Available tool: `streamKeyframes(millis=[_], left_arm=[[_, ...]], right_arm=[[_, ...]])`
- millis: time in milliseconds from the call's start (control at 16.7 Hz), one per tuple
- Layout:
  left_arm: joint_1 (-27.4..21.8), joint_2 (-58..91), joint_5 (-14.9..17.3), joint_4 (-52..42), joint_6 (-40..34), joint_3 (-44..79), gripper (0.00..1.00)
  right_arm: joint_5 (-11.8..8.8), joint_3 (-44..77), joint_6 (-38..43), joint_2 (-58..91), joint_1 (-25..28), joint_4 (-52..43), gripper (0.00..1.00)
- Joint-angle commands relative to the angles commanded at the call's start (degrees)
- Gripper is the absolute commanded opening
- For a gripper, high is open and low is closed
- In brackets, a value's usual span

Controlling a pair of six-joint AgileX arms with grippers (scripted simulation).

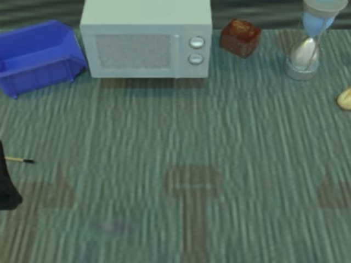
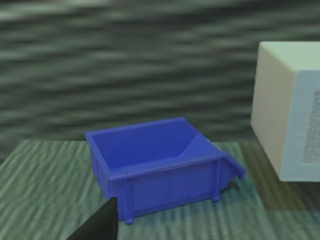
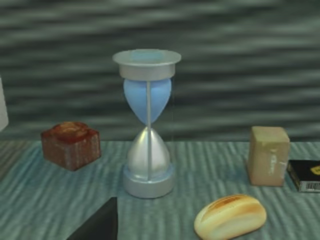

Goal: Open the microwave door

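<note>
The microwave door (image 1: 134, 52) is sitting closed — left pincer (image 1: 8, 186) is waiting at the worktop (image 1: 219, 164) edge, its opening unreadable.

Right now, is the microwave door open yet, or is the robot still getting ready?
Nothing looks done yet. The microwave door sits flat and closed on the front of the microwave. Nothing is in hand: the left arm waits at the table's left edge, far from the door, and the right arm does not show from above. Left to do: reach the door and swing it open.
</note>
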Motion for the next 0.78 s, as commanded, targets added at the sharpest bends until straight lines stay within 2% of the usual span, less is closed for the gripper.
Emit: streamKeyframes(millis=[360, 780], left_arm=[[-1.4, 4.4, -0.3, -2.6, -1.0, 4.3, 1.00], [-7.6, 29.3, -2.8, -17.6, -5.7, 27.3, 1.00]], right_arm=[[0.0, 0.0, 0.0, 0.0, 0.0, 0.0, 1.00], [0.0, 0.0, 0.0, 0.0, 0.0, 0.0, 1.00]])
